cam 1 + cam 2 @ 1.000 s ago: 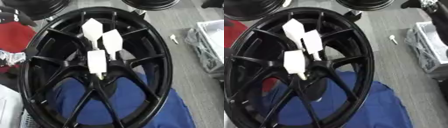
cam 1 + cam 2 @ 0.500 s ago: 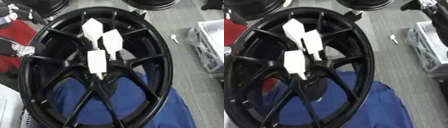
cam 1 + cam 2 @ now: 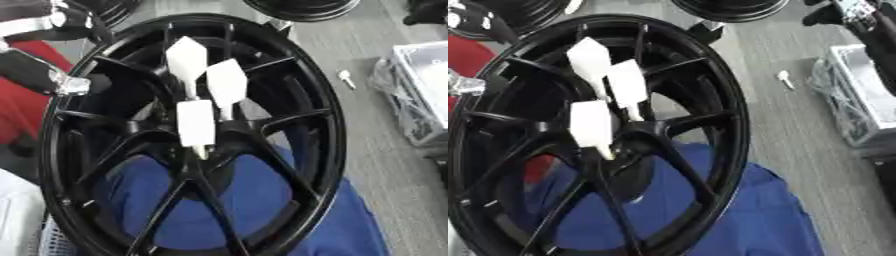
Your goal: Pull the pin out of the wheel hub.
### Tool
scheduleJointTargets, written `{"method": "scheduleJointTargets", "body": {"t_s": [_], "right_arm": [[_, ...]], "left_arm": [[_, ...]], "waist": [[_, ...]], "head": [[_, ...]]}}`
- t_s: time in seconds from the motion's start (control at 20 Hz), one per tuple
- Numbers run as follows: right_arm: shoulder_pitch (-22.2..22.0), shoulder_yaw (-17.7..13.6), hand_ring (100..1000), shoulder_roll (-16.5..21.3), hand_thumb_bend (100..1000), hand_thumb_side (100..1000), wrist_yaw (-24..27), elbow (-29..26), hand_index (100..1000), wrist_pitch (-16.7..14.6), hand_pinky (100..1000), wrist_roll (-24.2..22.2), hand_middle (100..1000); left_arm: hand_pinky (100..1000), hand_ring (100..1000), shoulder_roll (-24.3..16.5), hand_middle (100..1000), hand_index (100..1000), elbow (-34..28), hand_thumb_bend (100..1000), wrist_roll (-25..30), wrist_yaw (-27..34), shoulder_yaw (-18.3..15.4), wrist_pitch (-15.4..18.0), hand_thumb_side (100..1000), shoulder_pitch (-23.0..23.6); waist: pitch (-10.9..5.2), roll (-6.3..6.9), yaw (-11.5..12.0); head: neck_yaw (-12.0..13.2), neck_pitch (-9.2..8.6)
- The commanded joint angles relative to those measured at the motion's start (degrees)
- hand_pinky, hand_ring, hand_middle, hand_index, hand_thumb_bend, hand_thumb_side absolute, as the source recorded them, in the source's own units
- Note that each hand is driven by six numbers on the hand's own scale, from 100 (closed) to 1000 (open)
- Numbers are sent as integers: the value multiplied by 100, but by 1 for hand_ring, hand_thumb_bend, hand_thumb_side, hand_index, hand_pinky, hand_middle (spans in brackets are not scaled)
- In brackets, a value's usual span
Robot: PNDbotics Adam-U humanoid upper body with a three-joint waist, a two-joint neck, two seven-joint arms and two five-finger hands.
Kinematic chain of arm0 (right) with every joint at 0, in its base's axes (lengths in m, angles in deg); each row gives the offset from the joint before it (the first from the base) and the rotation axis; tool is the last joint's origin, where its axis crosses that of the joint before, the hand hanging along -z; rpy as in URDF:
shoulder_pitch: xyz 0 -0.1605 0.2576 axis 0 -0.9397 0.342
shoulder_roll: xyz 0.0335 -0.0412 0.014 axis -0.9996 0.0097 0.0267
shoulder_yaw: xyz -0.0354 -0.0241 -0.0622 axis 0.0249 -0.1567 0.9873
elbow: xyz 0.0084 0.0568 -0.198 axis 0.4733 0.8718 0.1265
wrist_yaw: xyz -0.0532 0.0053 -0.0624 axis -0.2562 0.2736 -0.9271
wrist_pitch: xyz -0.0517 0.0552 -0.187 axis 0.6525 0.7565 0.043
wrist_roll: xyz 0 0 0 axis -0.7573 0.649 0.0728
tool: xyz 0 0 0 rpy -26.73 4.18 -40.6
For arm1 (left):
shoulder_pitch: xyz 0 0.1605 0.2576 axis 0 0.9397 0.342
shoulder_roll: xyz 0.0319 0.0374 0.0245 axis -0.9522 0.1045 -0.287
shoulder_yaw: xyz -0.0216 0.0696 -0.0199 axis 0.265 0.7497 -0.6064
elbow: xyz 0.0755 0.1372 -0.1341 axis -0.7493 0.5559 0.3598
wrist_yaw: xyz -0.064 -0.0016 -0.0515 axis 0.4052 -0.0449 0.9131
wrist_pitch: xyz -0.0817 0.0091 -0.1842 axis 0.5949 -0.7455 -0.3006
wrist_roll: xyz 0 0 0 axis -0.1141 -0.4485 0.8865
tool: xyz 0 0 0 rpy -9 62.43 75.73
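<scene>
Three white pins stand in the black wheel hub (image 3: 289, 100) lying over a blue cloth (image 3: 219, 210), the nearest pin (image 3: 196, 125) at its centre, well right of the left robot hand (image 3: 52, 75) at the far-left rim, whose finger state I cannot tell.
</scene>
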Motion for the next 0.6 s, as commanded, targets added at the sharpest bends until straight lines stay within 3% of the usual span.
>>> {"method": "scheduleJointTargets", "body": {"t_s": [0.05,0.45,0.6], "right_arm": [[80,-23,682,145,100,807,-2,-114,803,9,848,-31,696],[52,-21,682,137,100,811,-21,-114,803,37,848,-21,696],[72,-7,682,131,100,812,-20,-114,803,40,848,-35,696]], "left_arm": [[845,775,85,747,839,211,378,297,2,-187,38,599,-253],[840,764,122,727,836,173,406,1041,322,-249,-112,604,-360],[848,785,211,772,853,188,410,1332,334,-376,-163,589,-480]], "waist": [[-177,-25,-20],[-131,-25,-20],[-126,-27,-23]], "head": [[41,-60],[48,-30],[51,-41]]}}
